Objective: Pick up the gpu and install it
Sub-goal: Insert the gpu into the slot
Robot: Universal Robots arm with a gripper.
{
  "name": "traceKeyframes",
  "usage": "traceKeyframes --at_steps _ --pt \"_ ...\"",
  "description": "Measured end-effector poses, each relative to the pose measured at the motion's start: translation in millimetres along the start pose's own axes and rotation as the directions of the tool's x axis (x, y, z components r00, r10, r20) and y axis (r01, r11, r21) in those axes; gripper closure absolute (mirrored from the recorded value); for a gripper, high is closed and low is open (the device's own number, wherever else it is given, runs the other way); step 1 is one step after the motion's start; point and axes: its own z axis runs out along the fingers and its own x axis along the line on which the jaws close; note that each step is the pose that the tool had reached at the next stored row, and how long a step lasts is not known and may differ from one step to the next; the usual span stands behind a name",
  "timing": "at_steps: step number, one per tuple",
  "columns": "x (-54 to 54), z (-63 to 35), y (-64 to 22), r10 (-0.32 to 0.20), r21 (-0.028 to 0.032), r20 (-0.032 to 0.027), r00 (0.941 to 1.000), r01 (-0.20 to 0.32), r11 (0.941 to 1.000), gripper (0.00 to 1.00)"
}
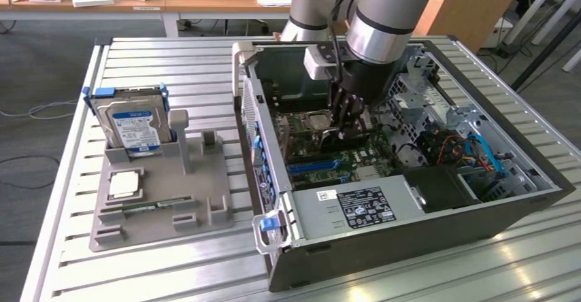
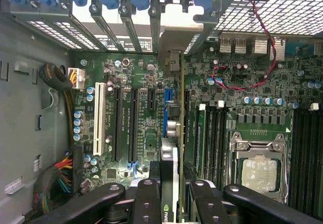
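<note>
Exterior view
Work surface: slatted metal table point(image 1: 136, 268), on which a grey moulded fixture tray point(image 1: 209, 200) and an open dark grey computer case point(image 1: 508, 207) are set side by side.
Tray contents: silver hard drive in a blue frame point(image 1: 136, 125), stood upright; slim green memory stick point(image 1: 150, 205), stood on its long edge.
Gripper point(image 1: 350, 128): lowered into the case, just above the green motherboard point(image 1: 354, 156).

Wrist view
Gpu point(image 2: 172, 128): thin dark circuit card with a silver end bracket, seen edge-on and held upright in line with the blue expansion slot point(image 2: 166, 103). Whether it is seated cannot be told.
Pincer point(image 2: 173, 186): black fingers point(image 2: 146, 199) clamped on the card's two flat faces.
Neighbours: long white slot point(image 2: 99, 118) well to one side; metal-framed processor socket point(image 2: 258, 171) to the other.

Handling
Weight: judged light.
Stiffness: judged rigid, though thin enough to flex if twisted.
Fragility: judged high, as contacts and small parts are exposed.
Hold: best taken on the flat faces near the top edge, with the contact edge left free.
</note>
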Motion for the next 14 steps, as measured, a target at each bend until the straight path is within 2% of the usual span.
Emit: traceKeyframes --at_steps 14 --pt "0.0 3.7 3.0 0.000 -0.0001 -0.0023 1.0000 0.000 1.0000 0.73"
